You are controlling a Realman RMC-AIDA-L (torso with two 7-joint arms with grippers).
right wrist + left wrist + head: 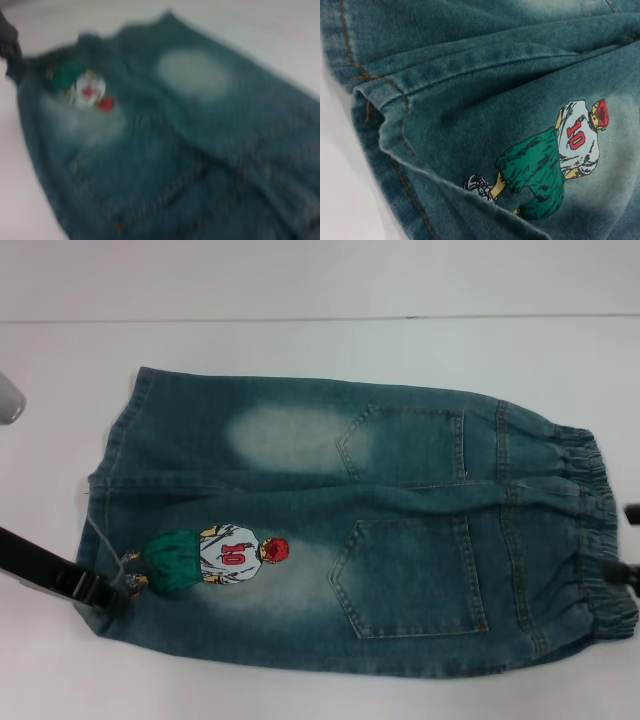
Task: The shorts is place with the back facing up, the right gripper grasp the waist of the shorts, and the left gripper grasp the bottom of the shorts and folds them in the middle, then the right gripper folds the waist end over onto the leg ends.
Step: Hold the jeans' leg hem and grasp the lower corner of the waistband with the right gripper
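Observation:
The shorts (400,540) lie flat on the white table with the back up, showing two patch pockets and the embroidered number 10 player (215,558). The bottom of the shorts (110,500) points to my left and the ruffled waist (590,540) to my right. My left gripper (106,598) reaches in from the lower left and touches the near hem corner. In the left wrist view the hem (380,127) is rucked into a raised fold beside the player (555,160). My right gripper (630,543) is at the waistband's outer edge, its two black fingertips (632,512) apart, so it is open.
The white table (320,350) runs back to a seam line behind the shorts. A grey rounded object (8,398) sits at the far left edge. In the right wrist view the left arm (9,42) shows dark at the hem corner.

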